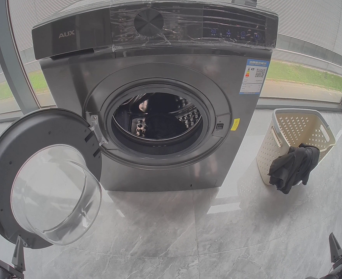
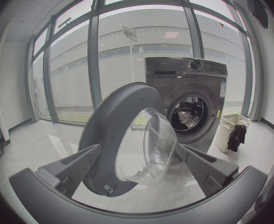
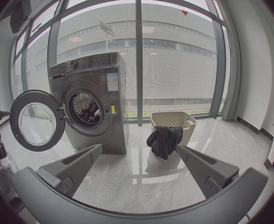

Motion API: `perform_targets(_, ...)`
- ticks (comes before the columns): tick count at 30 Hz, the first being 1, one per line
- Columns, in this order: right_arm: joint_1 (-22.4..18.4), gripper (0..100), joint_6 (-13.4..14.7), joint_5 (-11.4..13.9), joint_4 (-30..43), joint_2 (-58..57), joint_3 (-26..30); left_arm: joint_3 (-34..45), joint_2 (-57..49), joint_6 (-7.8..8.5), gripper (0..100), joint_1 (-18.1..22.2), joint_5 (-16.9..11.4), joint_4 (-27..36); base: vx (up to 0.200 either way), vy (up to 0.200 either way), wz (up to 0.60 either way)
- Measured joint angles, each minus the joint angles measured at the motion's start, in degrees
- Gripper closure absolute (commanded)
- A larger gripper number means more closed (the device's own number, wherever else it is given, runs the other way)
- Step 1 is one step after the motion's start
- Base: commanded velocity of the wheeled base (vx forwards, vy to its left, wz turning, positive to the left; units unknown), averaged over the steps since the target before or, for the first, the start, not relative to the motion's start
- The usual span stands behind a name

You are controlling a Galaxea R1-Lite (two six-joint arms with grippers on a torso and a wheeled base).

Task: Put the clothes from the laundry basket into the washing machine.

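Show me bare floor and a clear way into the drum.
Bare floor runs before the washing machine, between its open door and the laundry basket. The drum mouth is open from the front. Crowded: the left, where the door stands out, and the basket rim, draped with a dark garment.

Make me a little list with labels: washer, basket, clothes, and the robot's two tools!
Washing machine: door wide open
Drum: something dark inside
Laundry basket: on floor, right of machine
Dark garment: draped over basket's rim
Left tool: open, empty, by the door
Right tool: open, empty, away from basket
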Motion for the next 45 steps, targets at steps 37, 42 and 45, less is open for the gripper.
perform_targets(37,0.1,0,0.0,0.0,-0.1,0.0,0.0,0.0,-0.5,-2.26,0,-0.3,-8.7,2.9,0.032,-0.097,0.0)
perform_targets(42,0.0,0,0.0,0.0,0.0,0.0,0.0,0.0,-0.5,-2.27,0,-0.3,-8.7,2.9,0.2,0.0,0.0)
perform_targets(45,0.0,0,0.0,0.0,-0.1,0.0,0.0,0.0,-0.5,-2.26,0,-0.3,-8.7,3.0,0.2,0.0,0.0)
